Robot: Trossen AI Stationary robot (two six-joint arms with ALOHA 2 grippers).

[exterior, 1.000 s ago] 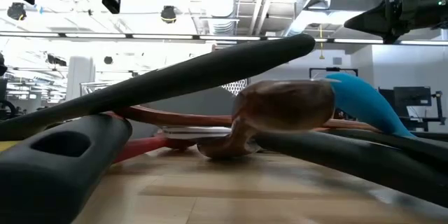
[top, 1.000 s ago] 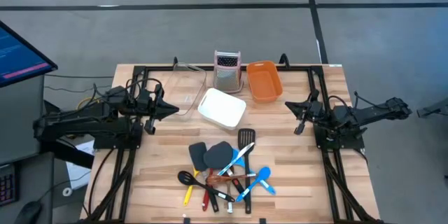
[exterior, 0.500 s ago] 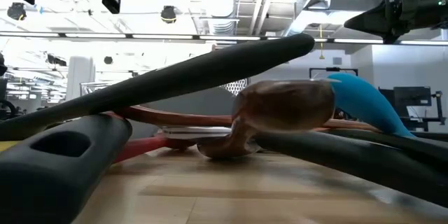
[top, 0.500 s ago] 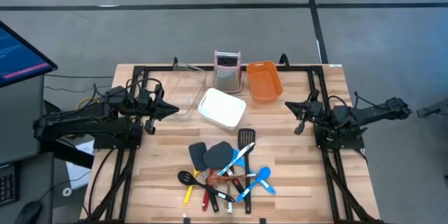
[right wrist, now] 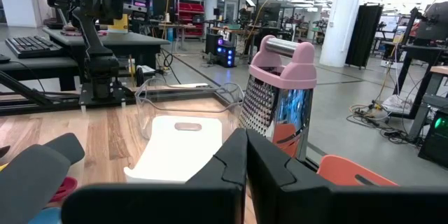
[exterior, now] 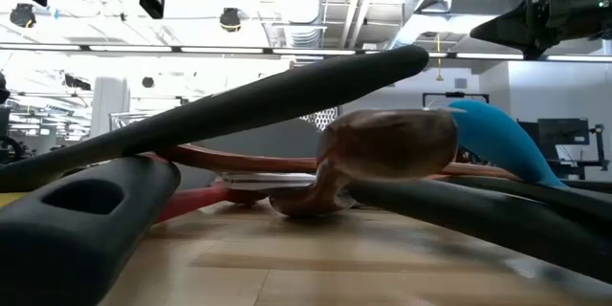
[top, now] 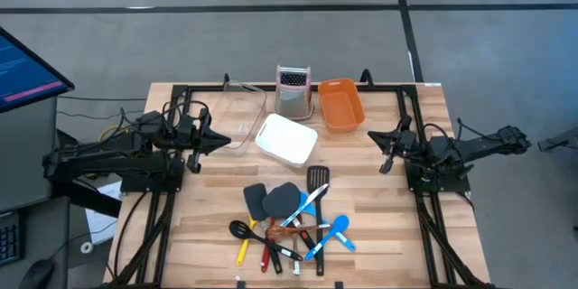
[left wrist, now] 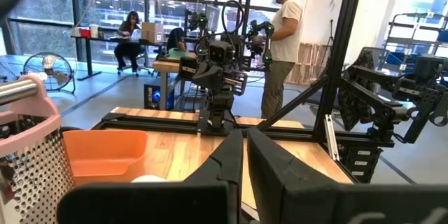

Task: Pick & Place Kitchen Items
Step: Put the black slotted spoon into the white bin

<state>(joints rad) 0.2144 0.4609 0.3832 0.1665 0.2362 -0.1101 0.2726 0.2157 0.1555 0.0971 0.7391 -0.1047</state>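
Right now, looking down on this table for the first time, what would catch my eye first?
Probably the tangled pile of slim black, blue, red and yellow kitchen utensils near the front edge of the wooden table. Behind it stand a steel box grater with a pink top, a bright orange tub and a white tub. The left tool and right tool wait at either side, shut and empty.

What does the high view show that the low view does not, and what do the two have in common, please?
Only the high view shows the whole layout: the left gripper and right gripper parked at opposite table edges, the steel box grater, the orange tub, the white tub and the clear tub.

Only the low view shows the room's ceiling and lights behind, and the utensils close up from table height.

Both show the utensil pile, including a blue spoon, on the wooden table.
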